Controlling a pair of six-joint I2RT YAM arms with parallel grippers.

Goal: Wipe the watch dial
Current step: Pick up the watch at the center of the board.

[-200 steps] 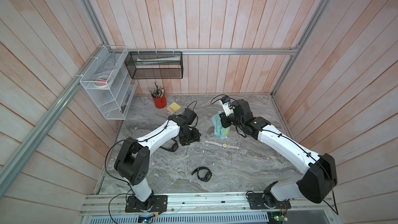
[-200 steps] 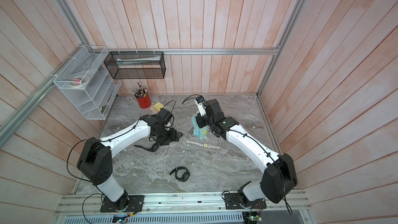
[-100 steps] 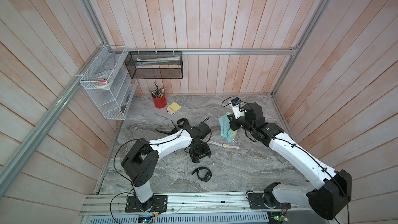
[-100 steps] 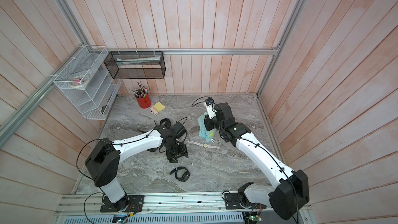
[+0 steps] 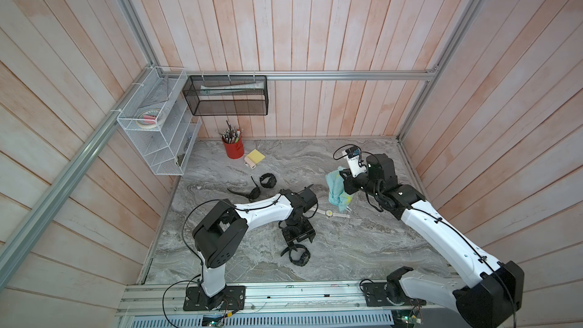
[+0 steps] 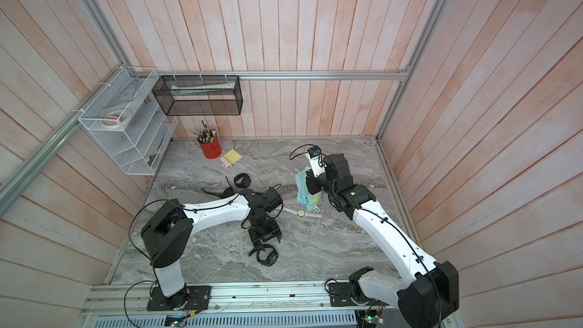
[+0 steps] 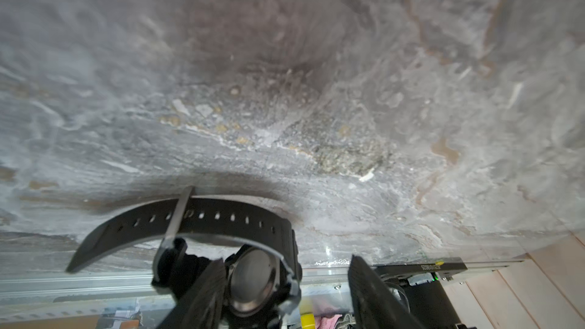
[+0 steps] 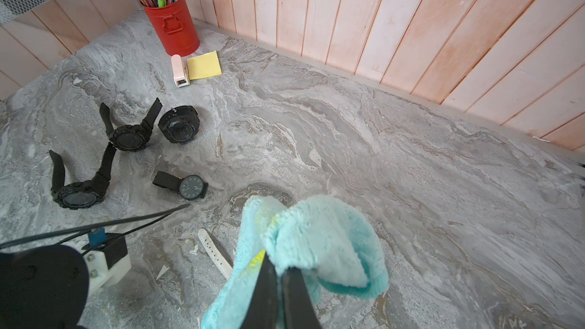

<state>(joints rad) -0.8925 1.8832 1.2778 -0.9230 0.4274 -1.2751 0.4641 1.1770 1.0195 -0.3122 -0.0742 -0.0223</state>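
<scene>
1. Toward the desk's point(image 5: 362, 247) front, black watch point(image 7: 250, 280): lies with its strap curled and its case between the left jaws.
2. Left jaws: parted and straddling the case, gripping nothing yet. One finger point(image 7: 202, 289) is close beside the case, the other clear of it.
3. Right jaws: pinched shut on teal cloth point(image 8: 319, 235), held well apart from the watch.
4. Handling note: centre on the case, close on its sides rather than the strap, and leave the dial exposed.

Small lettering is seen on a black box point(image 7: 421, 269), upside down and too blurred to be read reliably. No other text is legible.
</scene>
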